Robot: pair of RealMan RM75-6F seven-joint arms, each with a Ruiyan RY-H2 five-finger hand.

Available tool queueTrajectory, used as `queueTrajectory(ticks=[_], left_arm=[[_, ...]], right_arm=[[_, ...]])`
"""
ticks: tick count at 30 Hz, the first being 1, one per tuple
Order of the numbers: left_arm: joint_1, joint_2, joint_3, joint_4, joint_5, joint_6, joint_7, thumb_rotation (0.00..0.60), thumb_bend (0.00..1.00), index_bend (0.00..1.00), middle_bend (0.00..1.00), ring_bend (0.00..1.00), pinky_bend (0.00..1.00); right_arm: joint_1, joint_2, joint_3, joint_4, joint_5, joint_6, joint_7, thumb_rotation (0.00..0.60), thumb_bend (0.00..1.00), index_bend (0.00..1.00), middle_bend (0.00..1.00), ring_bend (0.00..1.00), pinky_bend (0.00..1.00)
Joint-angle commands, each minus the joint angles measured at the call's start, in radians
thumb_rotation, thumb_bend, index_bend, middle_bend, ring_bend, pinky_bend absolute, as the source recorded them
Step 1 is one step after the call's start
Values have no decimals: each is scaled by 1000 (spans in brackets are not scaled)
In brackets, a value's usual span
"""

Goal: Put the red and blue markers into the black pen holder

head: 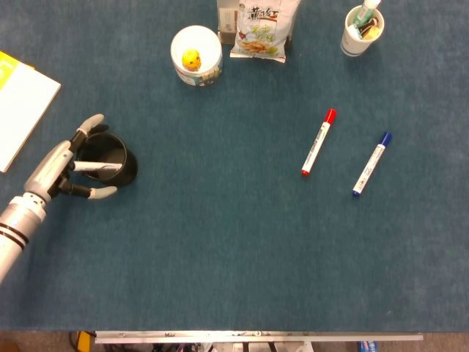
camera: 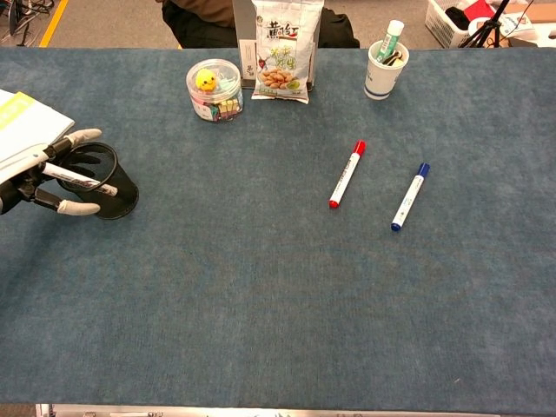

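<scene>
From the head view, the grey left hand (head: 62, 165) cups the round black mesh pen holder (head: 110, 158), fingers spread around a white marker (head: 97, 168) inside. The red-capped marker (head: 319, 142) and blue-capped marker (head: 371, 163) lie apart on the blue cloth table (head: 220, 242).

From the chest view, that hand (camera: 48, 174) touches the holder's (camera: 117, 187) rim; whether it grips is unclear.

Open bench around both markers
The red marker (head: 318, 142) and blue marker (head: 371, 163) lie apart on bare bench (head: 234, 249); the left robot hand (head: 67, 165) crowds the black pen holder (head: 110, 158).
</scene>
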Motion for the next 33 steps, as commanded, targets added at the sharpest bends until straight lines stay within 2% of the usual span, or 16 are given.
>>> queueTrajectory(ticks=[1, 7, 12, 21, 27, 33], left_arm=[[-3, -13, -5, 10, -10, 2, -8, 600, 118, 22, 137, 134, 182], [-6, -37, -15, 28, -35, 0, -16, 600, 117, 101, 213, 192, 191], [0, -52, -35, 30, -67, 10, -30, 600, 117, 193, 307, 278, 251], [-5, -31, -39, 2, -62, 27, -13, 600, 117, 243, 344, 314, 284], [-6, 25, -34, -80, -36, 65, 32, 600, 117, 243, 344, 315, 284], [-4, 77, -26, -172, -13, 98, 91, 600, 117, 243, 344, 315, 284]], right_arm=[[-2, 1, 0, 1, -1, 2, 1, 600, 202, 319, 366, 239, 263], [-4, 3, 0, -1, -2, 4, 1, 600, 202, 319, 366, 240, 263], [-6, 4, 1, -3, -2, 6, 0, 600, 202, 319, 366, 239, 263], [5, 7, -4, -10, -19, -14, -4, 600, 201, 319, 367, 239, 263], [55, -1, -8, -29, -60, -80, -16, 600, 201, 319, 366, 239, 263], [154, -37, -6, -38, -103, -214, -28, 600, 202, 319, 366, 240, 264]])
